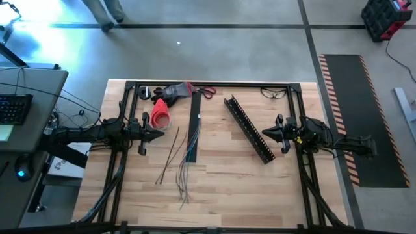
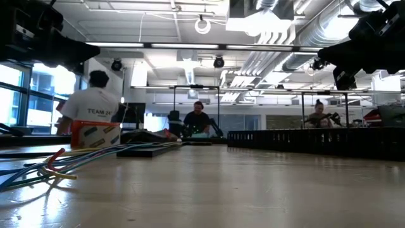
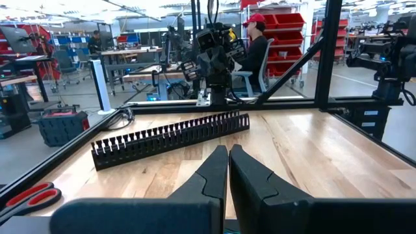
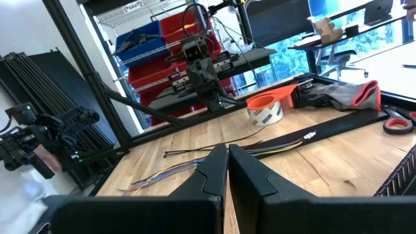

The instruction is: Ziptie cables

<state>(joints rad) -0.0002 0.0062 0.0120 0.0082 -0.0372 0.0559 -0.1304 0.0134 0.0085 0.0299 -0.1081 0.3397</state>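
Cables (image 1: 182, 162) lie loose on the desk (image 1: 247, 188) between the two arms, free ends splayed toward the near edge, upper part beside a flat black strip (image 1: 193, 127). Left gripper (image 1: 158, 134) and right gripper (image 1: 265, 132) both hover with fingers pressed shut, holding nothing. Thin wires so spread may slip or separate when pinched, so a grasp could catch only some. Two thin dark zipties can be made out; they lie in plain view just left of the cables.

cables (image 2: 44, 170) — blurred | scissors (image 3: 29, 197) — cut off by edge
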